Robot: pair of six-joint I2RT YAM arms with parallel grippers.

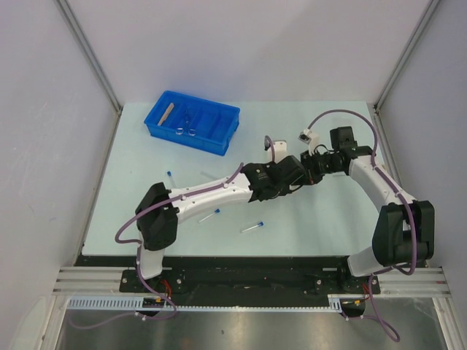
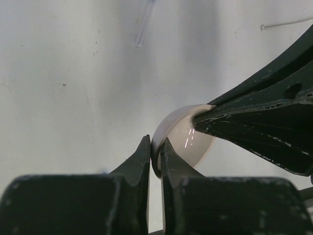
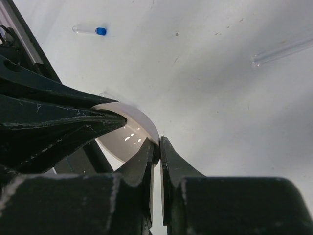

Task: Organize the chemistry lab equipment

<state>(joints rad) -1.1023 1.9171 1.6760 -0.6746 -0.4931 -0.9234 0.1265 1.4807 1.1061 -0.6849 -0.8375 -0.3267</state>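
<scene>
The small white round dish (image 2: 188, 142) sits between your two claws, right of the middle of the bench (image 1: 321, 219) and well apart from the blue bin (image 1: 192, 122). Your left claw (image 2: 155, 157) is pinched narrow on its thin rim, and your right claw (image 3: 157, 150) is pinched narrow on another part of that rim. The dish hangs above the bench.

The danger is the shared hold. If either arm moves while both clamp, the rim may twist, slip or chip. If you release one claw while the other has too shallow a bite, the dish may tip and drop. A blue-capped tube (image 3: 90, 31) lies on the bench nearby, so watch your sweep.
</scene>
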